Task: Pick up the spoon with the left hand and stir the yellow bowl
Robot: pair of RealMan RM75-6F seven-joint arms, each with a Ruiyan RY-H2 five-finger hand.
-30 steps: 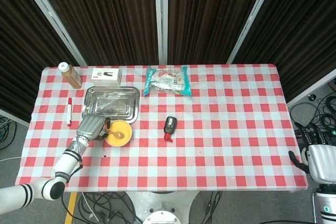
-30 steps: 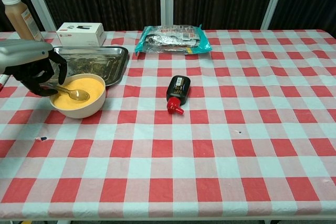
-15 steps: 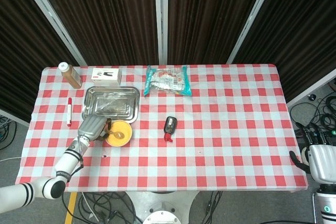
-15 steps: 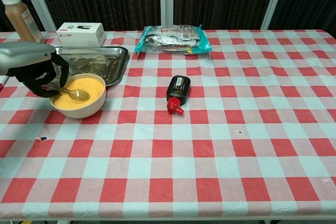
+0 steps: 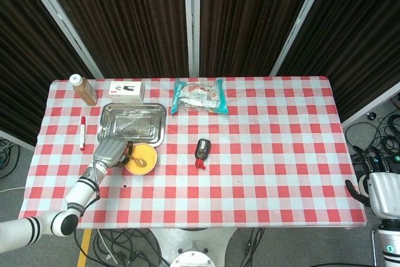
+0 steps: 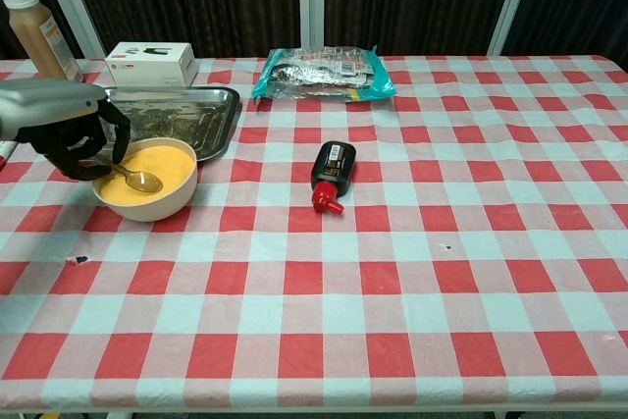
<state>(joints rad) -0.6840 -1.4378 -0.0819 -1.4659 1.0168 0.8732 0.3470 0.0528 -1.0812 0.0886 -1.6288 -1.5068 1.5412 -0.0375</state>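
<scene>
The yellow bowl (image 6: 149, 182) (image 5: 142, 159) stands at the left of the checked table, just in front of a metal tray. My left hand (image 6: 71, 134) (image 5: 110, 152) hovers at the bowl's left rim and holds the spoon (image 6: 133, 179) by its handle, with the spoon's head lying inside the bowl. My right hand (image 5: 357, 190) hangs off the table's right edge in the head view; how its fingers lie is unclear. The chest view does not show it.
Behind the bowl lies a steel tray (image 6: 196, 108). A brown bottle (image 6: 37, 31), a white box (image 6: 149, 63) and a foil packet (image 6: 322, 73) line the back. A black bottle with a red cap (image 6: 332, 174) lies mid-table. A red marker (image 5: 82, 132) lies at the left.
The spoon's head has slid a little to the left inside the bowl, and my left hand has shifted slightly to the right. Nothing else has moved.
</scene>
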